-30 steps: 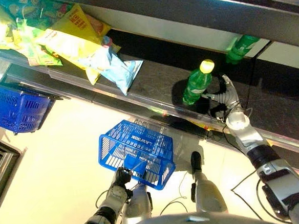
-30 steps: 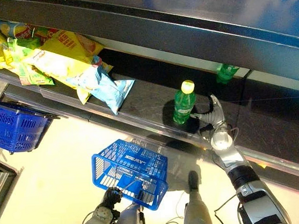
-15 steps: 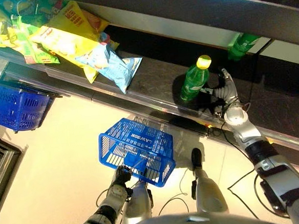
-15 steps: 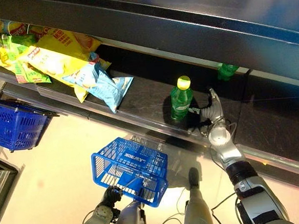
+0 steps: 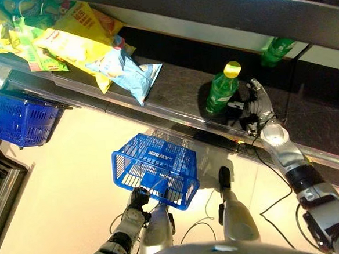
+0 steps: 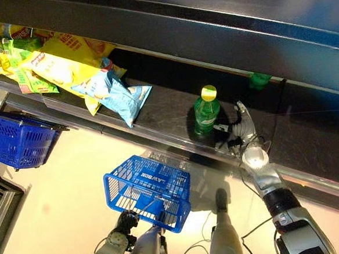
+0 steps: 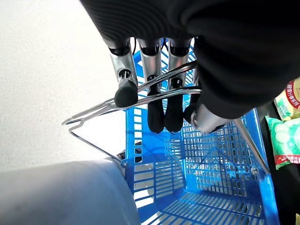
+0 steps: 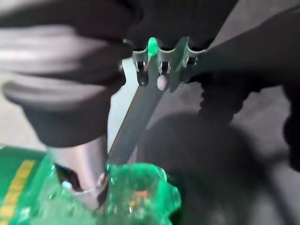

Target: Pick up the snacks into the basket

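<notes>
Green bottle stands upright on the dark shelf with the right hand now drawn in just beside it, fingers relaxed and not yet gripping, while the left hand stays curled round the blue basket's handle, snack bags well apart.

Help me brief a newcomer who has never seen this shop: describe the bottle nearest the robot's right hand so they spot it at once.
Start at the long dark shelf running across the scene, then follow it away from the heap of snack bags. The green bottle stands upright beside the right hand. Its yellow cap sets it apart from the other green bottle farther back.
</notes>
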You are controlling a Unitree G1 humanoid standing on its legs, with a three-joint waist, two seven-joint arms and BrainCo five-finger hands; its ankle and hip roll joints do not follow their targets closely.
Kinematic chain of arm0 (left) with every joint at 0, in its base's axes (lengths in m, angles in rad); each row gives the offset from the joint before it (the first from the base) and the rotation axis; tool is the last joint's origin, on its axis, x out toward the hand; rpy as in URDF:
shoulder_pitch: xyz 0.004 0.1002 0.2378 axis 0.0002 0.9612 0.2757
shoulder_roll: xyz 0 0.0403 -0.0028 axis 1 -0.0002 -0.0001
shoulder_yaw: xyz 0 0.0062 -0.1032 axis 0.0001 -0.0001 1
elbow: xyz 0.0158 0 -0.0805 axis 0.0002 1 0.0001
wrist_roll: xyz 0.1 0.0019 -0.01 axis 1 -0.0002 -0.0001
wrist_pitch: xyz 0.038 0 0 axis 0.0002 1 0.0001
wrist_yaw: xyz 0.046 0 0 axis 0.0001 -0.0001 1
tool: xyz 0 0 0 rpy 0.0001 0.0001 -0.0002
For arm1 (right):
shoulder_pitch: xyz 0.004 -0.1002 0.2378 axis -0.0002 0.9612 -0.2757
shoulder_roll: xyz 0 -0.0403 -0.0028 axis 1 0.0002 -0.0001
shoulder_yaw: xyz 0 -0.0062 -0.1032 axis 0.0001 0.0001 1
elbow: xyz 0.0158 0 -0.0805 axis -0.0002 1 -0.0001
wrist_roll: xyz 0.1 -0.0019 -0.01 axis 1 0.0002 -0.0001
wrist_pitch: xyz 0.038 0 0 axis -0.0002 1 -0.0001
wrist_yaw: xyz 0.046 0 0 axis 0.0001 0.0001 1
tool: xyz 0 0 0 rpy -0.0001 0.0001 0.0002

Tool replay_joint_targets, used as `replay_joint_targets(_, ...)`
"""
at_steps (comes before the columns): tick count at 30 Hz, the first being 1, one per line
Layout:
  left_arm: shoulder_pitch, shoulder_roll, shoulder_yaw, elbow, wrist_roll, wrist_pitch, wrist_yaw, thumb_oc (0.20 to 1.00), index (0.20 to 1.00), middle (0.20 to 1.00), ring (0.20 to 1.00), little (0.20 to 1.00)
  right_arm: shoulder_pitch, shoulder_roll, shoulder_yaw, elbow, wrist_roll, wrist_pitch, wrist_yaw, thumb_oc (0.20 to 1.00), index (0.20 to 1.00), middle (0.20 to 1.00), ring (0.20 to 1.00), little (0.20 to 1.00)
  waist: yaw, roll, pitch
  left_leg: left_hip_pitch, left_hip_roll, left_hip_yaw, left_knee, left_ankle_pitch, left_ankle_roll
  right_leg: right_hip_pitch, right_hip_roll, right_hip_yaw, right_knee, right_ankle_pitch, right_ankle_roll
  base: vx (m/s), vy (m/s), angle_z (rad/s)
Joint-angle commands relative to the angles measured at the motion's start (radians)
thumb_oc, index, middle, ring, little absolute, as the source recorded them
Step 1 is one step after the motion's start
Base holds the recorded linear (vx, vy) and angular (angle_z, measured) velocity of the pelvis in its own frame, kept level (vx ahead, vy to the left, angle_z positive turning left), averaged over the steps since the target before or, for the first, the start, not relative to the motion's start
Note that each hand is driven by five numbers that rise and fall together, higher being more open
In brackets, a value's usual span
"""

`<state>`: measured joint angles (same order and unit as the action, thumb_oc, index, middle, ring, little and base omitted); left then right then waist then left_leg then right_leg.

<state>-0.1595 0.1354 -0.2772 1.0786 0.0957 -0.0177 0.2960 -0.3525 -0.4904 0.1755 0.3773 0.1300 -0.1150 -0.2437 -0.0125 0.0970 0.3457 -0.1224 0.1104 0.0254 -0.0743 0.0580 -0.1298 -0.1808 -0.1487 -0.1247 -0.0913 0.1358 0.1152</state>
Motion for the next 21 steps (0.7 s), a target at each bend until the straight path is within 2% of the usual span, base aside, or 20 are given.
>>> replay_joint_targets(1,-0.003,0.043,0.004,0.058,0.016,0.003,0.003,0.2,0.2,0.2,0.2,0.2,0.073,0.024,-0.02,-0.047,0.009,-0.016,0.039,1.0,1.0,1.0,1.0,1.0,0.015,-0.072,-0.005,-0.058,-0.119,0.009,-0.013,0.029,0.081,0.003,0.021,0.057,0.007,-0.019,0.028,-0.01,-0.035,0.03)
replay_joint_targets(9,0.01,0.055,0.041,0.049,0.016,0.002,-0.011,0.2,0.2,0.2,0.2,0.2,0.193,0.014,-0.11,-0.07,0.009,-0.018,0.058,1.0,1.0,1.0,1.0,1.0,-0.004,-0.078,-0.003,-0.055,-0.112,0.011,-0.013,0.029,0.078,0.002,0.026,0.06,0.011,-0.024,0.026,0.0,-0.005,0.0)
replay_joint_targets(21,0.01,0.054,0.015,0.037,0.018,-0.001,-0.017,0.2,0.2,0.2,0.2,0.2,0.103,0.047,-0.057,-0.044,0.032,-0.03,0.052,1.0,1.0,1.0,1.0,1.0,0.005,-0.064,-0.005,-0.075,-0.117,0.021,-0.013,0.031,0.083,-0.025,0.023,0.072,0.006,-0.009,0.028,0.0,0.001,0.0)
